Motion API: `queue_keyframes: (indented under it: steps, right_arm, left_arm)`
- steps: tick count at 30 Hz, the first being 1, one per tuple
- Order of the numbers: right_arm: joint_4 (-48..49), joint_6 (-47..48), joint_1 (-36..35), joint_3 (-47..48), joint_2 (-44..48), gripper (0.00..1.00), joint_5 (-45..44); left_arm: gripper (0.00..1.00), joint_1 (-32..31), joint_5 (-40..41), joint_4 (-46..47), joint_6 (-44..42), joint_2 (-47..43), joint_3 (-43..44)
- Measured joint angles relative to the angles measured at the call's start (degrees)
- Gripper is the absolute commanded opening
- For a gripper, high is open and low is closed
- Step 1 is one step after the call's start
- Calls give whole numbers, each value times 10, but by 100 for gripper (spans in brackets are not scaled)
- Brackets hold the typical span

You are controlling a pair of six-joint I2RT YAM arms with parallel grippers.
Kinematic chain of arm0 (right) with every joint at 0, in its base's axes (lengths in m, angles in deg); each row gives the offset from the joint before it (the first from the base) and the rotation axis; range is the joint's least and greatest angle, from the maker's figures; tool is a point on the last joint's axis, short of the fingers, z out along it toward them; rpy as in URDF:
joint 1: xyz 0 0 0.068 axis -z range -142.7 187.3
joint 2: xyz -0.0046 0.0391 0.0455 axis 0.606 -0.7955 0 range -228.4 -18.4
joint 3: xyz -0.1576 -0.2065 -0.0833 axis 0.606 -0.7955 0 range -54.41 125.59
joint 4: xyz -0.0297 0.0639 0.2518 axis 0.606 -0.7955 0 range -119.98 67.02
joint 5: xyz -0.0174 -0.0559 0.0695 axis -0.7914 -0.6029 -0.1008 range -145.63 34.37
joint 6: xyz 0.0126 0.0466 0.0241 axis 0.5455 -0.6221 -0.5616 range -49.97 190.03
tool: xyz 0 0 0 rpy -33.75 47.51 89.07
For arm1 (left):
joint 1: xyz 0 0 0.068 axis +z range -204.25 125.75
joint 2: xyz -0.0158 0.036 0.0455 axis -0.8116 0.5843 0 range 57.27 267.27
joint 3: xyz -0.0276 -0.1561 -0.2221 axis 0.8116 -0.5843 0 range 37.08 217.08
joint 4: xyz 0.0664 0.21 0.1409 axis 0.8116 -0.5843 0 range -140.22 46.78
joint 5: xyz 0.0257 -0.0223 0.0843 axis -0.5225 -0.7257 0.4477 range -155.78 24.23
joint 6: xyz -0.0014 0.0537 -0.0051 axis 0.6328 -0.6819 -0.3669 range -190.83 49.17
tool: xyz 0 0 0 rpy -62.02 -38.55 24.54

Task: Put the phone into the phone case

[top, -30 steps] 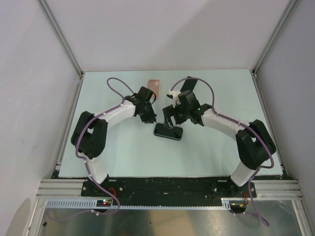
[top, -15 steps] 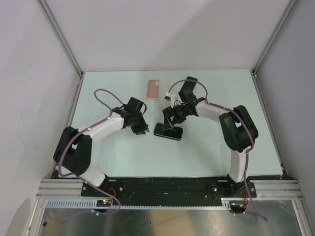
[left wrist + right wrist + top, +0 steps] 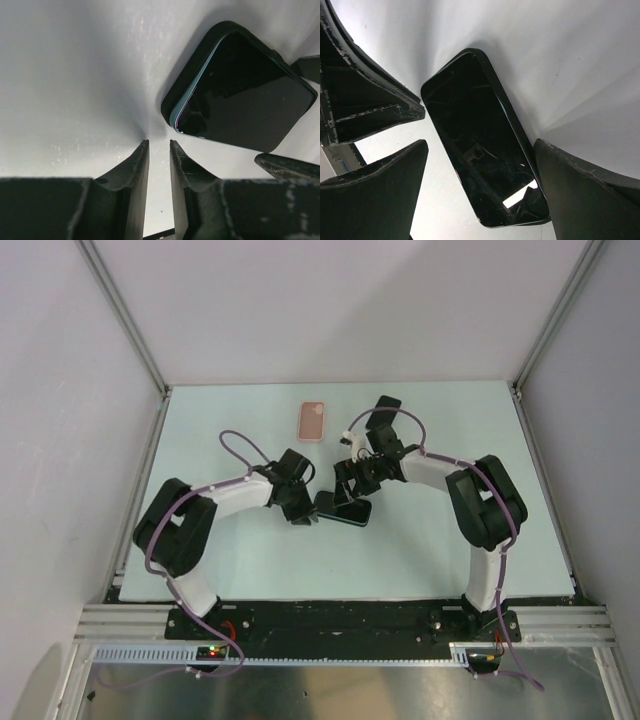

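Observation:
A black phone lies flat mid-table, screen up, inside a black phone case. At its near corner a teal edge stands above the case rim. My right gripper is open wide and straddles the phone: the right finger sits against the case edge and the left finger stands clear. My left gripper is low on the table just left of the phone's end. Its jaws are a narrow gap apart with nothing between them.
A pink flat rectangular case lies farther back on the pale green table. Both arms crowd the phone from either side. Grey walls and metal rails bound the table.
My left arm swung out to the left and then came back in, so its gripper now sits at the phone's left end with the jaws slightly wider. The right gripper stayed over the phone.

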Motion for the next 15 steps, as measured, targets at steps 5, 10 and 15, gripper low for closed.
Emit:
queue_keyframes:
  steps: [5, 10, 15]
  right_arm:
    - [30, -19, -9, -25, 15, 94, -19]
    - [55, -37, -35, -63, 44, 93, -59]
    - [83, -74, -59, -116, 83, 92, -90]
  left_arm:
    - [26, 0, -4, 9, 5, 18, 10]
    - [26, 5, -16, 3, 6, 37, 30]
    - [26, 26, -20, 3, 5, 45, 40]
